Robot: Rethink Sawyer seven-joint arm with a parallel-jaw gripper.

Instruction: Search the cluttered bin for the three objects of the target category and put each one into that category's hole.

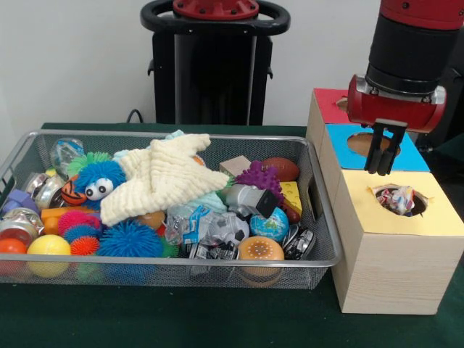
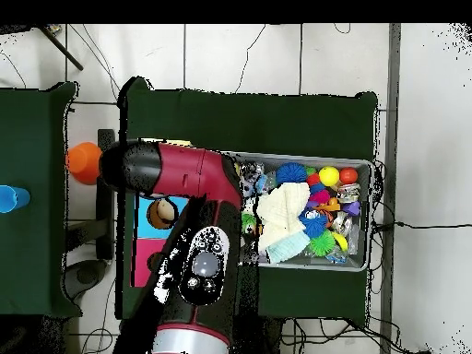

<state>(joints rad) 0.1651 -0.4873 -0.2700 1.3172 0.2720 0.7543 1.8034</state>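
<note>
Crinkled confetti piece (image 1: 398,199) in rough-cut hole (image 1: 417,206)

Front view: on the tabletop (image 1: 217,319), wire bin (image 1: 167,270) at left, three boxes in a row just right of it, running front to back. Nearest box (image 1: 395,246) with hole (image 1: 400,199) on top; crinkled piece (image 1: 397,197) in that hole. Hand (image 1: 382,154) above the boxes, behind the hole, over the middle box (image 1: 406,154). Farthest box (image 1: 330,105) behind that. In the bin, knitted cloth (image 1: 163,177) atop the heap (centre-left); googly-eyed ball (image 1: 98,177) just left of it; football (image 1: 279,168) at back right.
</note>
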